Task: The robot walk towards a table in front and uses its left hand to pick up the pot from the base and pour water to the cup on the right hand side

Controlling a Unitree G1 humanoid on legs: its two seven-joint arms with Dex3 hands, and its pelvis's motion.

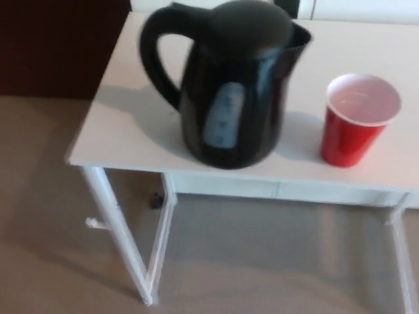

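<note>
**Kettle and cup on the table, no hands showing**

We see the black kettle (226, 85) upright on the white table (124, 131), the red cup (357, 118) at its 3 o'clock, apart. Neither hand shows, so we can't tell their state.

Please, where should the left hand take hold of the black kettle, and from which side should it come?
Probably by the loop handle of the black kettle. It juts toward the robot's left, with an open gap for fingers, and the spout faces the red cup. So come from the left. Neither hand is in view.
</note>
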